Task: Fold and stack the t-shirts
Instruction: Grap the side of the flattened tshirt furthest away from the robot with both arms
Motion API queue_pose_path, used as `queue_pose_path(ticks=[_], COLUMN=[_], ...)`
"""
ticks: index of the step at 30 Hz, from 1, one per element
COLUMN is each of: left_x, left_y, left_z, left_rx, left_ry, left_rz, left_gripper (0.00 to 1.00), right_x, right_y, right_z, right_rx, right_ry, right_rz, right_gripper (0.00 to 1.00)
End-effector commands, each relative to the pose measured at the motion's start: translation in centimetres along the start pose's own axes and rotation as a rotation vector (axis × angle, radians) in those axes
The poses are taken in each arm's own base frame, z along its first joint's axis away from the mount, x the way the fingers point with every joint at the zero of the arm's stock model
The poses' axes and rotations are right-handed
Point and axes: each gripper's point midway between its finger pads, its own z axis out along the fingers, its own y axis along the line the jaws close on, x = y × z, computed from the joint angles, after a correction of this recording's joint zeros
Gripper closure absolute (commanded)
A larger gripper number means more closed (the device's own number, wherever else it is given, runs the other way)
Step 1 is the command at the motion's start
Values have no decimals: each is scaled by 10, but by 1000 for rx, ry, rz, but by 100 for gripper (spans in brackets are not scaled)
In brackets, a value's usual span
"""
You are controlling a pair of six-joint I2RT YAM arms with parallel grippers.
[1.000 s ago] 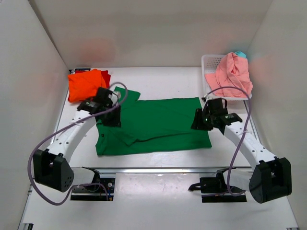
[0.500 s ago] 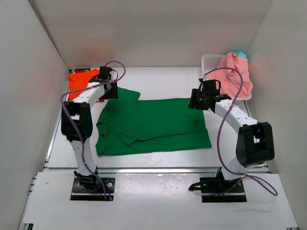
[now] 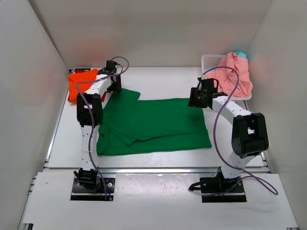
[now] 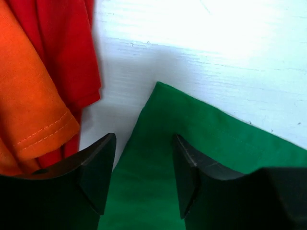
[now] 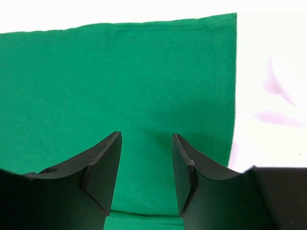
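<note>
Left hand (image 4: 144,143), right hand (image 5: 146,143): wide, empty, over green t-shirt (image 3: 153,125).
Red t-shirt (image 4: 62,48) mostly hidden under orange t-shirt (image 4: 29,110).

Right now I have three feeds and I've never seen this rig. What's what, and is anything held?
Two robot arms stand at a table, each ending in a two-finger gripper. The wide picture looks down from above; the two close-ups come from wrist cameras. A dark green t-shirt lies spread in the middle, an orange t-shirt and a red t-shirt far left, a pink t-shirt draped on a white basket far right. The left gripper and right gripper are open above the green shirt's far corners, holding nothing.
</note>
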Motion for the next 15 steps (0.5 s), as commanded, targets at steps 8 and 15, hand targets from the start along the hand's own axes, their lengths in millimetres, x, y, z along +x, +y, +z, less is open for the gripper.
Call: queue_pose_path(ticks=[8,15], left_x=[40,35], left_y=[5,-5], left_z=[-3,-15], left_rx=[-36,54], left_ry=[208,206], left_rz=[69,51], left_gripper=[39,100], right_x=[-37,-44], right_y=[-4,-24], right_z=[1,14], right_rx=[4,79], right_ry=[-93,-117], right_rz=[-13,17], right_gripper=[56,55])
